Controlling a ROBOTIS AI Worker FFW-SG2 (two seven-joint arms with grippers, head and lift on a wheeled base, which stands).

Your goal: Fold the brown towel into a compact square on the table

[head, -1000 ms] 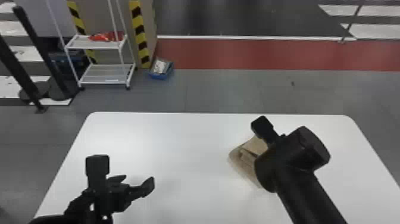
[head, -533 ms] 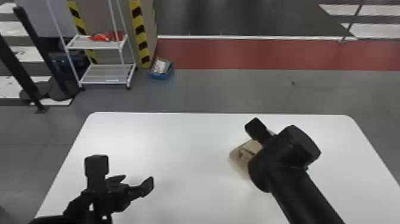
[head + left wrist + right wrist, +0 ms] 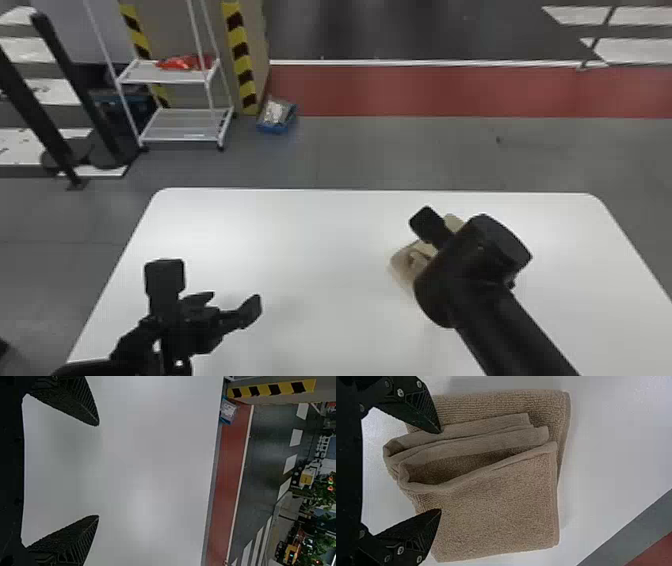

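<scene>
The brown towel (image 3: 407, 265) lies on the right half of the white table (image 3: 320, 260), partly hidden under my right arm. In the right wrist view the towel (image 3: 502, 510) is folded into layers, with loose folds standing up across its middle. My right gripper (image 3: 431, 245) is over the towel in the head view; in its wrist view the right gripper (image 3: 441, 471) stands open, one fingertip at the raised folds and the other over the lower layer. My left gripper (image 3: 227, 295) stays at the table's left side. In its wrist view the left gripper (image 3: 98, 470) is open above bare tabletop.
Beyond the table's far edge stand a white wire rack (image 3: 175, 125) with a red item (image 3: 185, 62) and a small blue box (image 3: 276, 116) on the floor. Black posts (image 3: 75, 90) rise at the far left.
Over the last second my right arm has shifted left in the head view, covering the towel differently. The left arm has hardly moved.
</scene>
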